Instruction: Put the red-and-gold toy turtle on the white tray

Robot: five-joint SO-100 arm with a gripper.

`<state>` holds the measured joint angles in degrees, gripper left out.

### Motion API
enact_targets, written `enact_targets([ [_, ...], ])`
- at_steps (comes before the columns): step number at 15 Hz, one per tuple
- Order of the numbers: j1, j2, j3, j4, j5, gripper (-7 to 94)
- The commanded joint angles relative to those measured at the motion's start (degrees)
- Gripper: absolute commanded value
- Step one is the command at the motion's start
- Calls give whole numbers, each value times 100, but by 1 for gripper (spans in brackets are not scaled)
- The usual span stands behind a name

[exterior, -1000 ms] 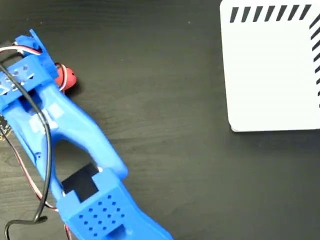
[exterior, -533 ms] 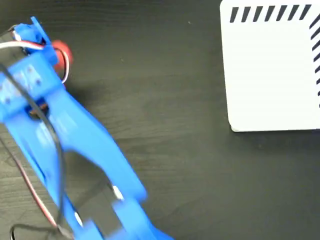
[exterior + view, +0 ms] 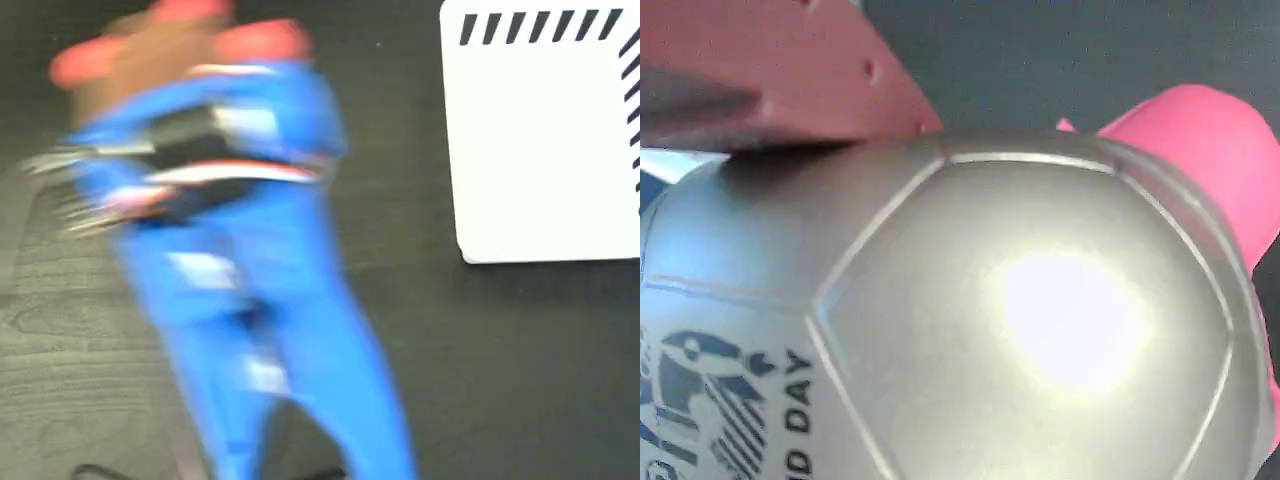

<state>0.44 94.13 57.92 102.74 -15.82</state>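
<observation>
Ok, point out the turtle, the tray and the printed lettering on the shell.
red-and-gold toy turtle [image 3: 1040, 330], wrist view, gold shell.
white tray [image 3: 545, 150], fixed view, bare middle.
lettering [image 3: 798, 390], wrist view, the word DAY.

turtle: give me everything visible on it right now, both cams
In the wrist view the red-and-gold toy turtle fills the frame: a glossy, metallic gold-grey domed shell with raised panel seams, a bright glare spot, and black print at lower left reading partly "DAY". A pink-red limb or head pokes out at upper right. A reddish tool finger presses on the shell's top left. In the fixed view it is only a motion-blurred red-and-brown smear at the tip of the blue arm, upper left, well clear of the white tray.
</observation>
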Motion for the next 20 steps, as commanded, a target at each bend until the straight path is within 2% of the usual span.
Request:
enact_targets([
  [1,1441,149,-149,53,-501,0],
  [3,2294,-431,-439,53,-747,0],
  [6,2927,-1274,-888,26,-721,0],
  [9,3111,-2021,-1292,-44,-26,0],
  [12,3234,-2487,-1301,-571,686,0],
  [15,3366,-3199,-1573,-642,1169,0],
  [20,3577,-3762,-1714,-738,1266,0],
])
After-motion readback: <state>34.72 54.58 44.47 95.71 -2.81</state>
